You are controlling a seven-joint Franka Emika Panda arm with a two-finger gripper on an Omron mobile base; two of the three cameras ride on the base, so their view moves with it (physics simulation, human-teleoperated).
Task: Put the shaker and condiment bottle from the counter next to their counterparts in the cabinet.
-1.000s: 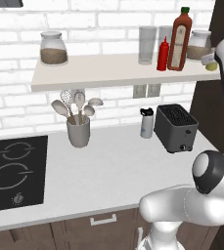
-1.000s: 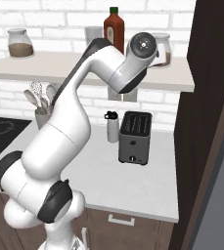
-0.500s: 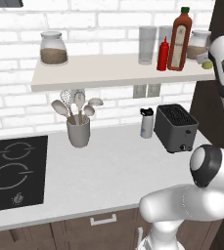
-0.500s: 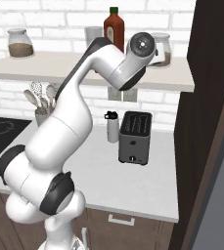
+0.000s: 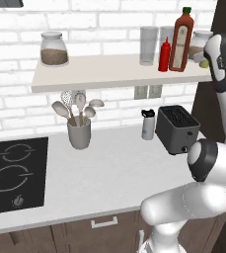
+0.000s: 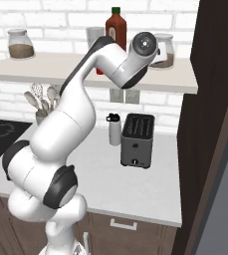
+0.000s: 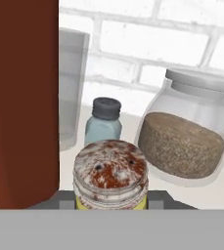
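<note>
Cabinet [image 5: 109, 74]: arm nudged slightly; shaker [image 7: 110, 177] apparently still in end effector.

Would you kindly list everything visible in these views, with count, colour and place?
Shaker: one, yellow-olive, speckled cap, between the gripper's fingers at the shelf's right end.
Red squeeze bottle: one, on the shelf beside the tall sauce bottle.
Glass tumblers: two, clear, shelf.
Lidded jars: two, brown contents, shelf left and right.
Small blue-grey jar: one, shelf.
Utensil crock: one, grey, counter.
Flask: one, white, black cap, by the toaster.
Cooktop: one, black, counter left.
Gripper: one, dark, shut on the shaker.
</note>
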